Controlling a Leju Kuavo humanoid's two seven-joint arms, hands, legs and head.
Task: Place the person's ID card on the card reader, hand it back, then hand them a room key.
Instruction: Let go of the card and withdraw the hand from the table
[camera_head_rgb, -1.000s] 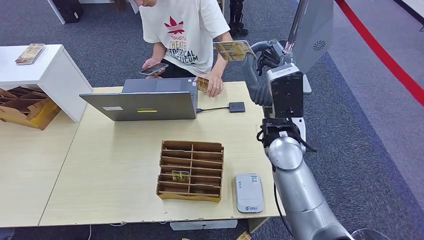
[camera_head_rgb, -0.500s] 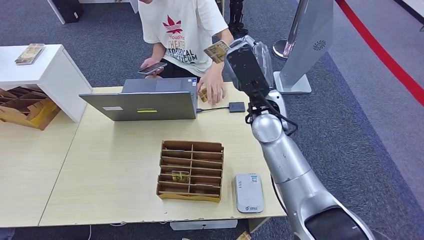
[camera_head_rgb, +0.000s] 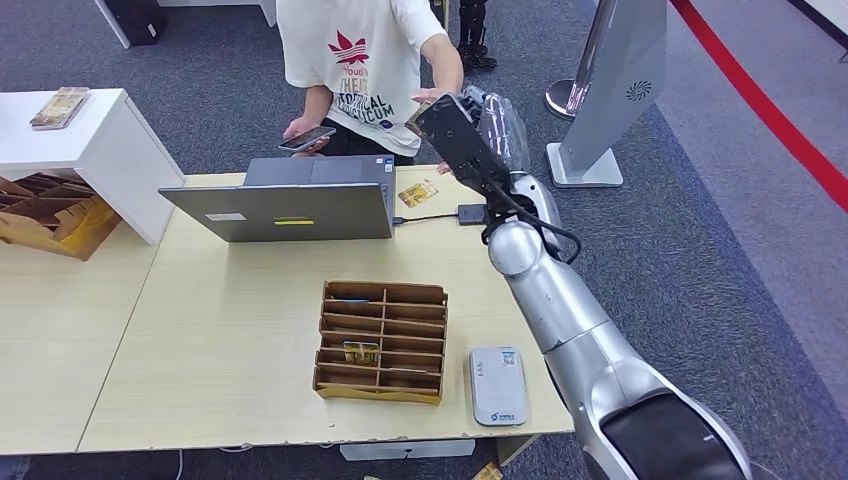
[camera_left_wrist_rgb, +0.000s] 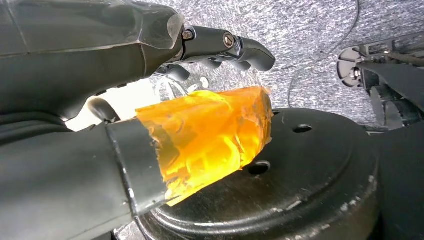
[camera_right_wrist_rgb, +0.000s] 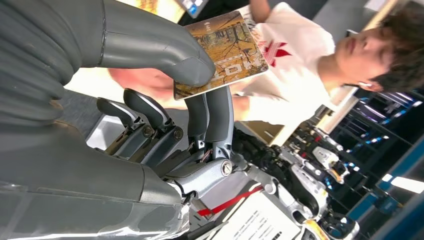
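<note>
My right hand (camera_right_wrist_rgb: 165, 115) is raised past the far edge of the pale wooden table (camera_head_rgb: 230, 330), reaching toward the person in the white printed T-shirt (camera_head_rgb: 360, 60). It pinches a card printed with a brown-and-gold forest scene (camera_right_wrist_rgb: 220, 52): my thick grey thumb presses on the card's face and two dark fingers (camera_right_wrist_rgb: 215, 112) back it from behind, while my other fingers curl loosely beside them without touching it. In the head view the card's edge (camera_head_rgb: 420, 115) shows just at the tip of my hand (camera_head_rgb: 450, 125), and the person's hand (camera_head_rgb: 432, 97) is right beside it, so close that I cannot tell whether it touches the card. The person's other hand holds a dark phone (camera_head_rgb: 307, 137), well off to the side of my hand. On the table just beneath my hand lies a second small gold-toned card (camera_head_rgb: 417, 192), next to the open grey laptop (camera_head_rgb: 290, 205), and a small black square device on a cable (camera_head_rgb: 473, 213) sits close under my forearm. Nearer my body, well behind my hand, stand a brown cardboard tray of compartments (camera_head_rgb: 380, 340) with a small gold card (camera_head_rgb: 361, 351) in one of its slots, and beside it the white-and-grey card reader (camera_head_rgb: 498, 385). My left hand (camera_left_wrist_rgb: 150, 100) hangs low over grey carpet and a black round base; its thumb is wrapped in crinkled orange tape (camera_left_wrist_rgb: 210, 135), its dark fingers are held apart from the thumb, and it holds nothing.
</note>
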